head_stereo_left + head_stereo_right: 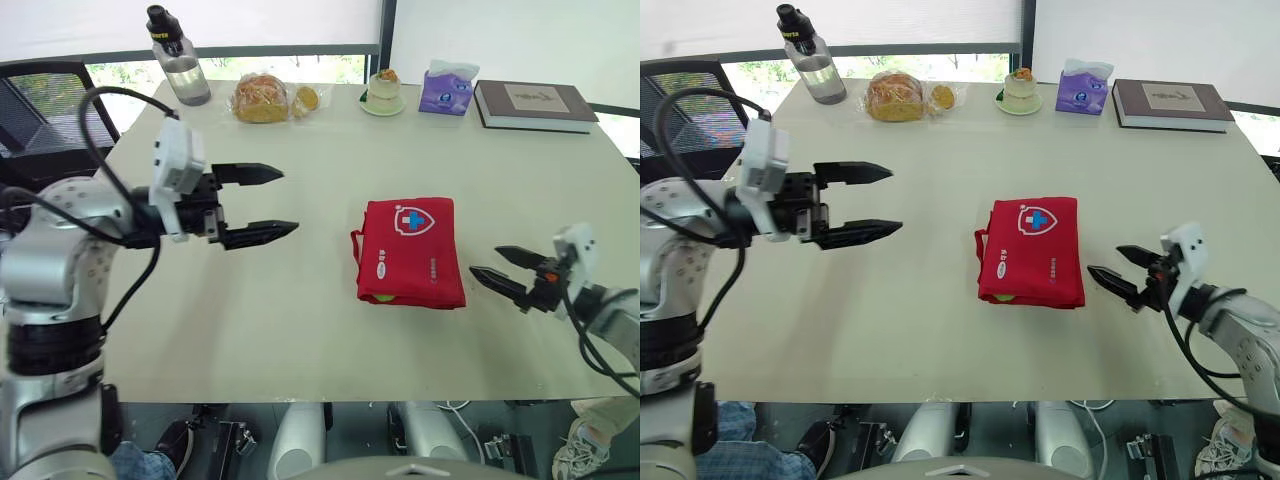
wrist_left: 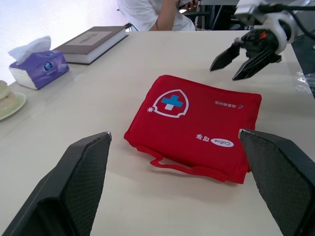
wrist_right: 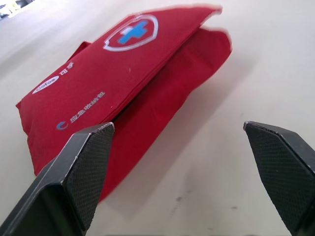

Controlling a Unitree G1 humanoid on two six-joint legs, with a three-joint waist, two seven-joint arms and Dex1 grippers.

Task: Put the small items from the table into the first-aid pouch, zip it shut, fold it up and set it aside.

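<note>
Head cam: the red pouch [image 1: 412, 250] lies folded about mid-tabletop [image 1: 300, 330]. The left end effector [image 1: 290, 200] hovers spread wide, well off to the pouch's left, and the right end effector [image 1: 485, 260] is spread too, just beside its right edge, while a bottle [image 1: 180, 60], bread [image 1: 262, 98], tissues [image 1: 446, 90] and a book [image 1: 532, 103] sit along the far edge. Left wrist cam looks across the pouch, shield logo up and handle loop facing the camera, with the right end effector just past it, gripping nothing. Right wrist cam has the pouch close up, lying flat with its folded layers showing.
</note>
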